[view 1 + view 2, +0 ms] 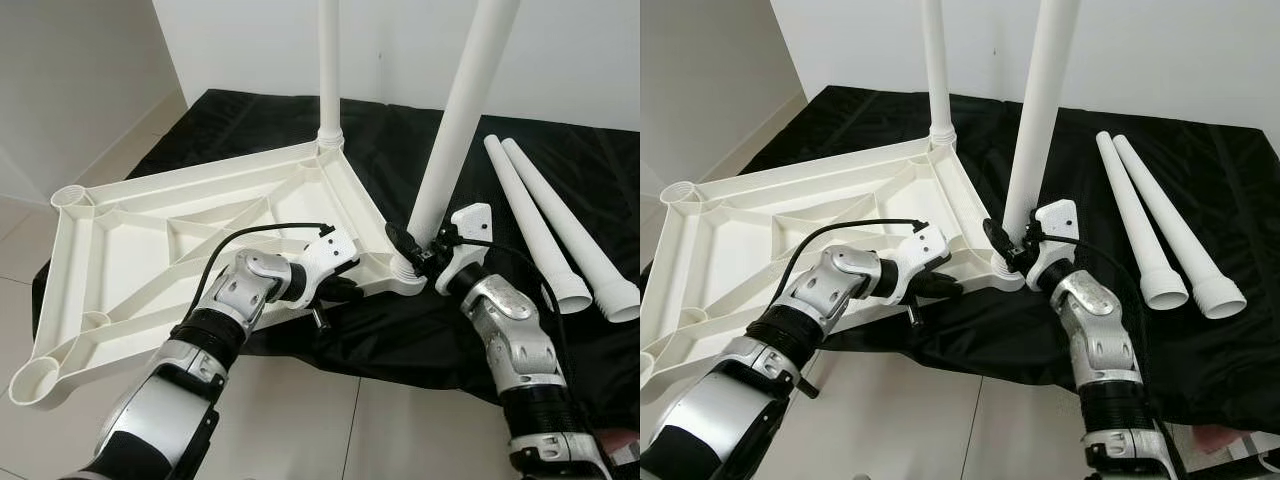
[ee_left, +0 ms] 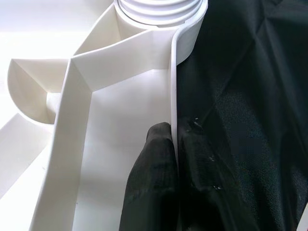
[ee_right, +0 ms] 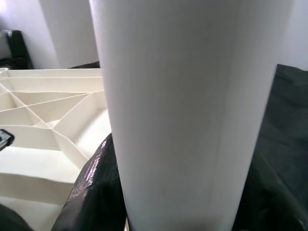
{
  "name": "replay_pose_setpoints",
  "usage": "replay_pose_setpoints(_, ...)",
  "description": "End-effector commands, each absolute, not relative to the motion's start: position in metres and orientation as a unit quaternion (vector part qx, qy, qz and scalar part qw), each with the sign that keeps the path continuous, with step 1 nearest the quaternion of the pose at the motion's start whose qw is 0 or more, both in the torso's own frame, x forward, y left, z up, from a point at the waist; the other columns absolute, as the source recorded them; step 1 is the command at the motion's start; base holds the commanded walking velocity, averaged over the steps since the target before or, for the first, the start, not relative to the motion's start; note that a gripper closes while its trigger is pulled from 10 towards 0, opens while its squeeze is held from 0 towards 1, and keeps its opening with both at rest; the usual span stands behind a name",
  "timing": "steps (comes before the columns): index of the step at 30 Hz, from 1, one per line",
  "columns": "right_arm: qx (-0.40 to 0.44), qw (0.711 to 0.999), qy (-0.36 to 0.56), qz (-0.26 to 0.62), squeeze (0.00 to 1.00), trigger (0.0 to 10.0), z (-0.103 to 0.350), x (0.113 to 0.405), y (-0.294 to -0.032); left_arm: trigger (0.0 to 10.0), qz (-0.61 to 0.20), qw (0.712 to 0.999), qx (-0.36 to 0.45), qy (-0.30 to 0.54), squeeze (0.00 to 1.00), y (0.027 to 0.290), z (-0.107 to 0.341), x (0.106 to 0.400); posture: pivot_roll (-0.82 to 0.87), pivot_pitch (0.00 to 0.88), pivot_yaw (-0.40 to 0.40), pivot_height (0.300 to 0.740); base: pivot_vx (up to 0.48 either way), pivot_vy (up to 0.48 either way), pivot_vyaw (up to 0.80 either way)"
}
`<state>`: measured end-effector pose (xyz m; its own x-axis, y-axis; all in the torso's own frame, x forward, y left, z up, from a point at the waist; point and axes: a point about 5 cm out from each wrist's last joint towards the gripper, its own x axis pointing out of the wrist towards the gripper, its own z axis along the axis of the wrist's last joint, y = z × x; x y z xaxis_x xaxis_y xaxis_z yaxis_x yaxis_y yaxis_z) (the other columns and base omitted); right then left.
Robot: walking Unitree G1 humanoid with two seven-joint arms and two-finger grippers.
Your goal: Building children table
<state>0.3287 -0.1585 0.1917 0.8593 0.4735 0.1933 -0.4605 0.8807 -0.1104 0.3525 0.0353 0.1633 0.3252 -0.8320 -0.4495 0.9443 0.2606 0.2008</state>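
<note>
Tabletop [image 1: 170, 240] lying upside down, ribbed underside facing up, resting partly on the black cloth [image 1: 560, 160] and partly jutting out over the pale tiled floor [image 1: 300, 420]. Left hand [image 1: 335, 290] clenching the tabletop's near rim, one black finger [image 2: 151, 178] pressing on the inner face of the thin white wall and the other on the cloth side, just short of the corner socket [image 2: 161, 9] ahead of the fingertips. Right hand [image 1: 412, 252] grasping the near leg [image 1: 455, 130] at its base, fingers closing around the white tube where it is sitting in that corner socket; leg standing up from the hand, leaning slightly to the right. Far leg [image 1: 329, 70] standing upright in the corner socket beyond both hands, well apart from them. Two loose legs [image 1: 555, 225] lying side by side on the cloth to the right of the right hand, close together only at their far ends, wide threaded ends pointing toward the robot. Remaining two corner sockets [image 1: 70, 197] sitting open to the left of the left hand, on the floor side of the tabletop. White wall rising behind the cloth.
</note>
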Motion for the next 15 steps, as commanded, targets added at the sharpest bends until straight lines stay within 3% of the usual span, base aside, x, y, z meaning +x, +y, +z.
replay_pose_setpoints(1,-0.009,0.948,-0.115,0.296,0.00,10.0,0.192,0.323,-0.127,10.0,-0.555,0.786,0.219,0.164,0.00,0.037,0.144,0.349,-0.16,0.086,0.086,0.740,0.000,0.000,0.00)
replay_pose_setpoints(6,0.008,0.960,-0.108,0.257,0.00,10.0,0.187,0.317,-0.115,10.0,-0.555,0.786,0.218,0.165,0.00,0.037,0.144,0.348,-0.16,0.085,0.086,0.740,0.000,0.000,0.00)
replay_pose_setpoints(8,0.022,0.979,-0.092,0.182,0.00,10.0,0.179,0.314,-0.106,10.0,-0.554,0.787,0.218,0.164,0.00,0.037,0.145,0.349,-0.15,0.084,0.085,0.740,0.000,0.000,0.00)
replay_pose_setpoints(15,0.020,0.988,-0.098,0.117,0.00,10.0,0.176,0.312,-0.095,10.0,-0.552,0.788,0.219,0.164,0.00,0.038,0.146,0.350,-0.15,0.084,0.088,0.740,0.000,0.000,0.00)
